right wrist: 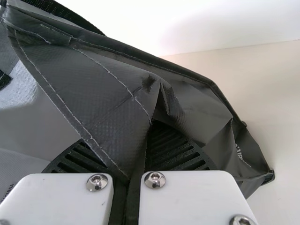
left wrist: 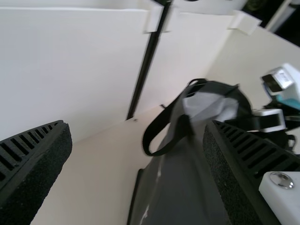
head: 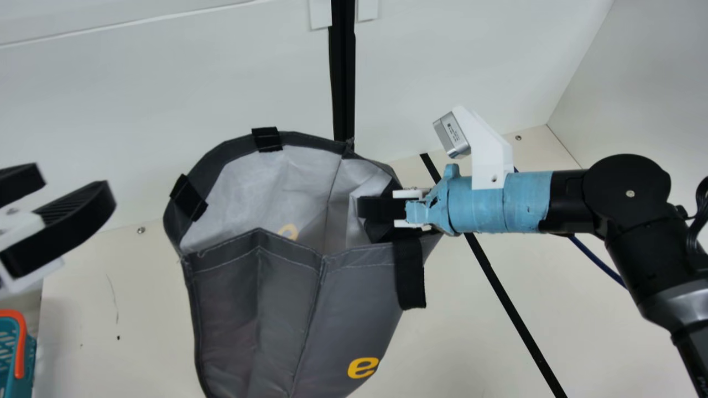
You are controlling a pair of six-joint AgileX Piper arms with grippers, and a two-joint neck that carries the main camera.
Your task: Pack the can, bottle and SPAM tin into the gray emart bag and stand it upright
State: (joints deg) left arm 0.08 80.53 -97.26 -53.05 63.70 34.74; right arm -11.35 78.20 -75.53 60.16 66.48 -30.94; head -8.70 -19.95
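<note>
**Rim pinched on my right, mouth held wide**

So here I am, right gripper squeezed onto a bunched fold at the rim of the gray emart bag, the cloth creasing away from the pinch. I'd say I have it there because soft walls like these would slump without an anchor; with one side fixed, the mouth gapes upward. Just beside my grip, a black strap hangs down the outside, apparently left free so it doesn't block the opening.

Whether the base bears on the table, I cannot tell; nor can I tell what weight sits low inside.

Across the mouth, my left gripper is spread with nothing between its fingers, clear of the bag. That spacing looks useful: next calls for moving my left gripper away from the bag, out of view. Pull from my side alone and the bag could tip.

Farther off, past my left gripper, sits a teal basket.
</note>
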